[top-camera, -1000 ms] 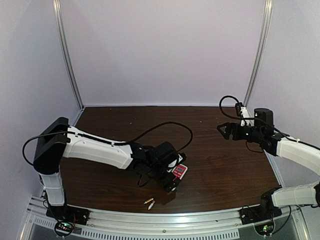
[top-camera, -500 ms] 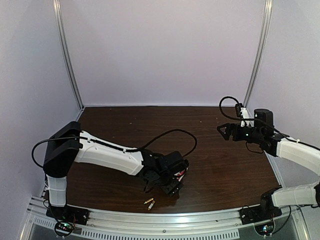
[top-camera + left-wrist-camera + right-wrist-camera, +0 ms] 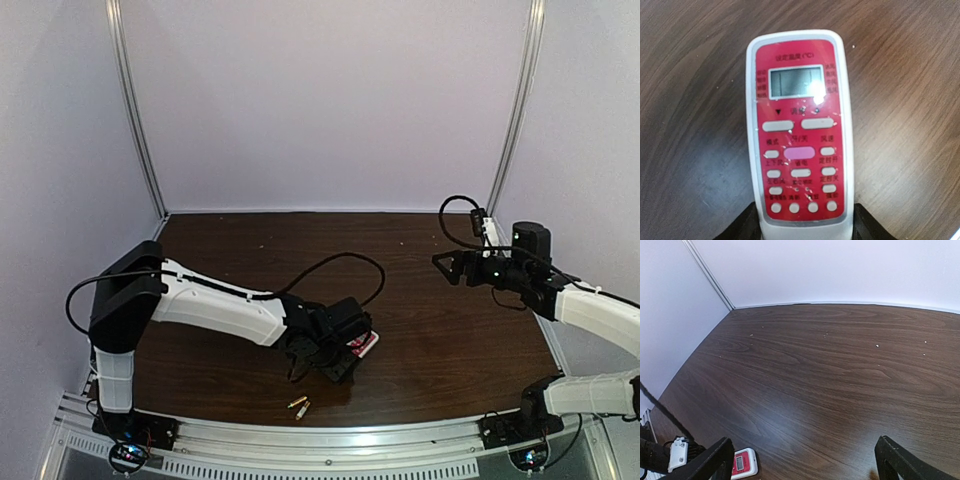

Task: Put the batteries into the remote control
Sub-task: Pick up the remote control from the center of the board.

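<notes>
Lying loose near the desk's front edge, side by side: two batteries, well apart from either tool. Just right of them, pinching the near end of the remote control between the narrow-set fingers of the left tool, pressing on both its sides low over the desk. Holding the right tool far right, spread wide and carrying nothing.

Judging the hazards: gripping only one end, so probably risking the remote pivoting or slipping out during any turn-over; also risking nudging the batteries into rolling off the front edge with a low sweep of the arm.

Showing the red button face upward, so hiding the battery recess underneath. Running its long axis straight out from the left tool, display end leading, seemingly pointing toward the desk's right side.
</notes>
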Robot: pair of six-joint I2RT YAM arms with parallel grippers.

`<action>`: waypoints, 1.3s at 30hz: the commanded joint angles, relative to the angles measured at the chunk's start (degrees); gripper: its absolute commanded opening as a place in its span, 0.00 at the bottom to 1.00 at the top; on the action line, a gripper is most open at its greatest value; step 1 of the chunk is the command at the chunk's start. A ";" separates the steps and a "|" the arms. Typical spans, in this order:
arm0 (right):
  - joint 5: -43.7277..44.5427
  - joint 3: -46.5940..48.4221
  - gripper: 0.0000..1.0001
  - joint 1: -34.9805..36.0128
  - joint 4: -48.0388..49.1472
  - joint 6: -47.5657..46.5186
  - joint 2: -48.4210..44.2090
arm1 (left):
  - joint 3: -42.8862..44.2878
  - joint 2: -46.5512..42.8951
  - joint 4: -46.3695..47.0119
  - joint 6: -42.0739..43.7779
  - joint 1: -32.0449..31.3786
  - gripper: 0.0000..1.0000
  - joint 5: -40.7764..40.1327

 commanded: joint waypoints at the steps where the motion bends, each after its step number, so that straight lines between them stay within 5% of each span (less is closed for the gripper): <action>1: -6.00 -1.80 1.00 0.50 4.19 -0.15 -1.87 | -2.87 0.19 3.63 0.75 2.68 0.56 8.01; 7: -8.39 -3.78 1.00 1.21 7.03 -0.04 -4.92 | -4.89 -1.92 5.27 3.87 5.36 0.42 13.89; 15: -8.49 -4.19 0.94 7.89 6.46 -3.59 -7.74 | -4.74 -11.11 1.04 12.05 9.66 0.34 25.50; 24: -2.77 -3.64 0.87 21.56 3.24 -6.74 -14.24 | -4.27 -22.49 -8.14 13.89 16.56 0.34 44.01; 39: 15.92 10.27 0.80 48.09 -14.38 -20.93 -3.59 | -1.48 -30.28 -22.85 18.47 21.47 0.33 64.36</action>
